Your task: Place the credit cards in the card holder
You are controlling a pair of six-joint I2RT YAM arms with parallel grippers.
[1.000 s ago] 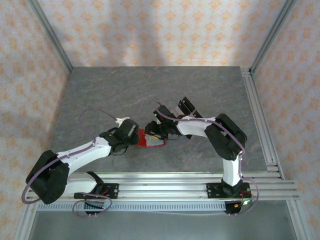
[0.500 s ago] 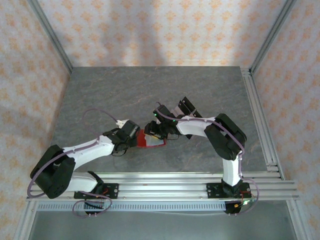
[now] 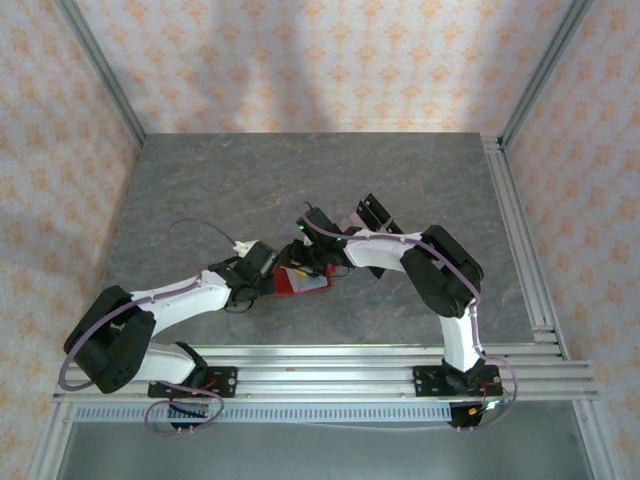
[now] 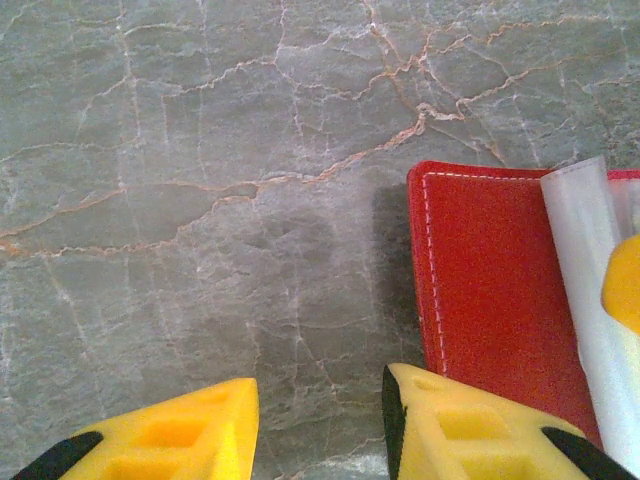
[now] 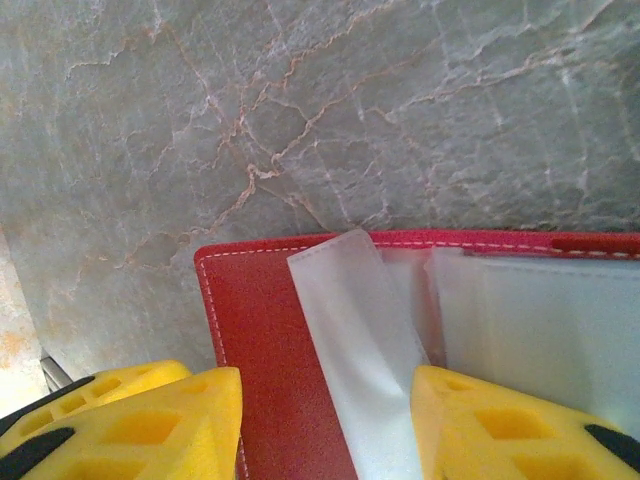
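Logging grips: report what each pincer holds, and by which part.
Nothing is clamped. The left pincer gapes over bare table; the right pincer straddles the card holder's clear flap, jaws apart.

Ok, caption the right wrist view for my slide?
Open right gripper straddles a clear sleeve of the opened red card holder.

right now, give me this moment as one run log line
card holder: lying open on table | left hand: open, at its red corner | right hand: open, straddling clear sleeve
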